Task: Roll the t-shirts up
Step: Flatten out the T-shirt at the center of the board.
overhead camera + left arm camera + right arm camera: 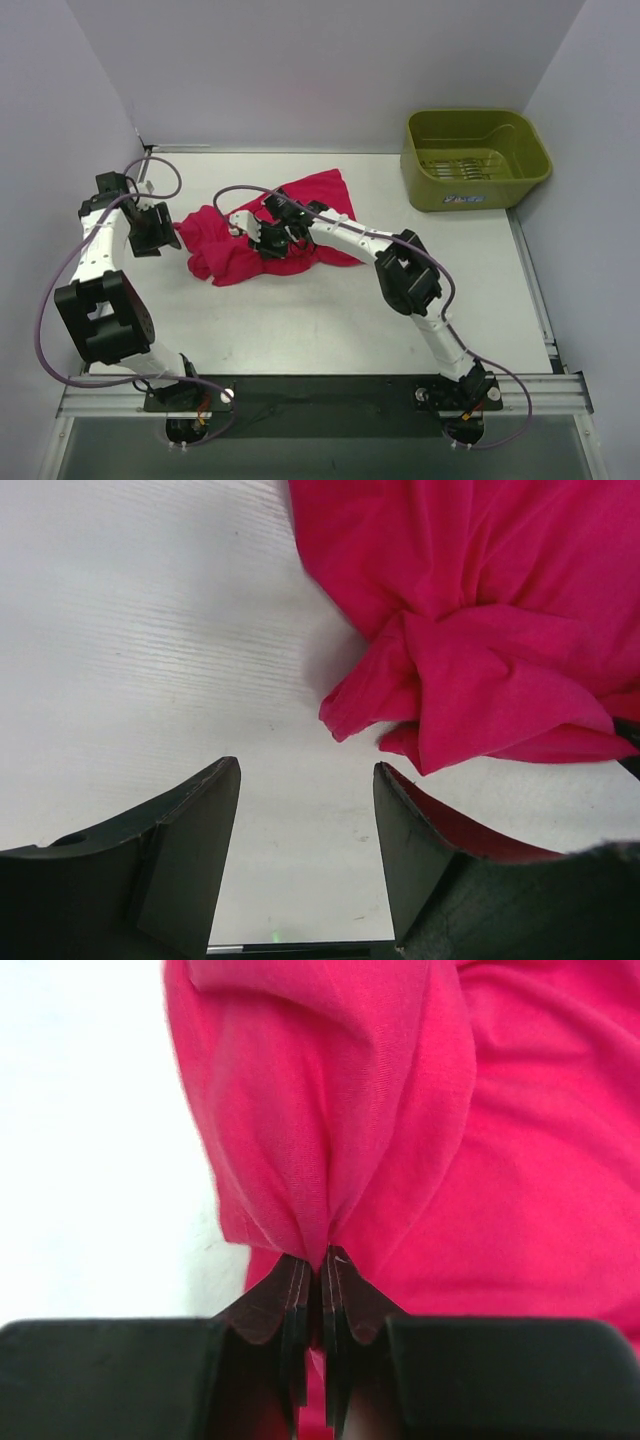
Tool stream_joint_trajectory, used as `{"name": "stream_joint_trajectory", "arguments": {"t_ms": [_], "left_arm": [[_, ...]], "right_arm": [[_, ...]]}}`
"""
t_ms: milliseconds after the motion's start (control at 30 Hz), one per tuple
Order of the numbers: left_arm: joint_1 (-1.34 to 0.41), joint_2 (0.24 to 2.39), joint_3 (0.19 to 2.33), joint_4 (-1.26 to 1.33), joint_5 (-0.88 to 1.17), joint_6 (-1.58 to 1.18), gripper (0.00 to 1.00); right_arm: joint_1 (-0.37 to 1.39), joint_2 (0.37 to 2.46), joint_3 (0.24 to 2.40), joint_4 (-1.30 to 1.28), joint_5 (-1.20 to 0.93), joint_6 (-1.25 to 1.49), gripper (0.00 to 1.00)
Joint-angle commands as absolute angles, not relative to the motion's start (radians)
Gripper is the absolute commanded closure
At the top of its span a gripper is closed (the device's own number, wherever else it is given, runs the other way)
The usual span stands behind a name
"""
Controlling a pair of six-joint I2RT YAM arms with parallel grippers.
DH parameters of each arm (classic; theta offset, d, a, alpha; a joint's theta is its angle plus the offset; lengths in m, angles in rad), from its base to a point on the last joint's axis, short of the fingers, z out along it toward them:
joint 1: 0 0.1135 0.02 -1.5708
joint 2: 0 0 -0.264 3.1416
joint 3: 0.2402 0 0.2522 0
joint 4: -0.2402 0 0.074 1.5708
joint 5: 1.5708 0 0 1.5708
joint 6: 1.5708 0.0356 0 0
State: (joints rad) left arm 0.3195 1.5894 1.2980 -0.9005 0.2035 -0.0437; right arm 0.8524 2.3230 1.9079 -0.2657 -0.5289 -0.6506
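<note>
So, one magenta-red t-shirt [225,258] is found lying crumpled on the white desk [330,320], a bit left of the middle and toward the far side. It's nowhere near flat. It's bunched into folds, with one part spread out toward the far right and a lumpier part on the side of the left arm.

The right fingers [262,240] are set right on top of the shirt's middle, with the arm stretched across the desk from the near right. In the right wrist view the right fingers [300,1300] are seen clamped tight together, with a ridge of fabric pinched between the tips. Creases are fanned out upward from that pinch, so the shirt is definitely gripped there. A strip of white desk is shown to the left of the cloth in that view.

The left fingers [160,232] are held just beside the shirt's left edge. From the left wrist camera, the left fingers [195,840] are seen spread apart, with only bare desk between them. A knotted-looking corner of the t-shirt [480,670] is seen just ahead, apart from the tips. A pinkish tint is picked up on the inner face of one finger, and whether that's just a reflection can't be told.

An olive-green tub [470,195] is set in the far right corner, well apart from the shirt.
</note>
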Motion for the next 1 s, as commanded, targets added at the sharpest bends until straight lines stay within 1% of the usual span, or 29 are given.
{"name": "stream_joint_trajectory", "arguments": {"t_ms": [0,33,100,133,333,533,567,667,767,800,833,867,900,967], "left_arm": [[0.341,1.497,1.284,-0.815,0.232,-0.057,0.34],[0.341,1.487,1.275,-0.805,0.230,-0.057,0.34],[0.344,1.456,1.267,-0.776,0.238,-0.055,0.34],[0.344,1.444,1.259,-0.767,0.241,-0.055,0.34],[0.342,1.394,1.256,-0.712,0.265,-0.029,0.33],[0.341,1.399,1.367,-0.736,0.339,-0.006,0.33],[0.341,1.397,1.390,-0.735,0.342,-0.006,0.33],[0.339,1.397,1.414,-0.730,0.368,-0.006,0.32],[0.333,1.416,1.440,-0.742,0.385,-0.006,0.32],[0.330,1.428,1.453,-0.747,0.390,-0.006,0.32],[0.325,1.434,1.457,-0.759,0.391,0.021,0.32],[0.325,1.445,1.459,-0.765,0.396,0.028,0.32],[0.325,1.447,1.457,-0.768,0.396,0.026,0.32],[0.325,1.437,1.441,-0.769,0.396,0.031,0.32]], "right_arm": [[0.865,2.050,1.907,-0.330,-0.541,-0.592,1.00],[0.870,1.969,1.901,-0.337,-0.538,-0.588,1.00],[0.885,1.887,1.901,-0.359,-0.526,-0.575,1.00],[0.891,1.814,1.910,-0.364,-0.517,-0.571,1.00],[0.980,1.617,1.979,-0.373,-0.413,-0.581,1.00],[1.012,1.542,2.109,-0.371,-0.264,-0.591,1.00],[1.012,1.539,2.140,-0.370,-0.206,-0.598,1.00],[0.988,1.520,2.138,-0.360,-0.128,-0.624,1.00],[0.872,1.459,1.987,-0.353,-0.112,-0.571,1.00],[0.830,1.415,1.857,-0.353,-0.130,-0.536,1.00],[0.786,1.389,1.786,-0.353,-0.138,-0.510,1.00],[0.679,1.362,1.713,-0.353,-0.146,-0.476,1.00],[0.631,1.309,1.551,-0.353,-0.167,-0.469,1.00],[0.476,1.261,1.409,-0.353,-0.193,-0.482,1.00]]}}
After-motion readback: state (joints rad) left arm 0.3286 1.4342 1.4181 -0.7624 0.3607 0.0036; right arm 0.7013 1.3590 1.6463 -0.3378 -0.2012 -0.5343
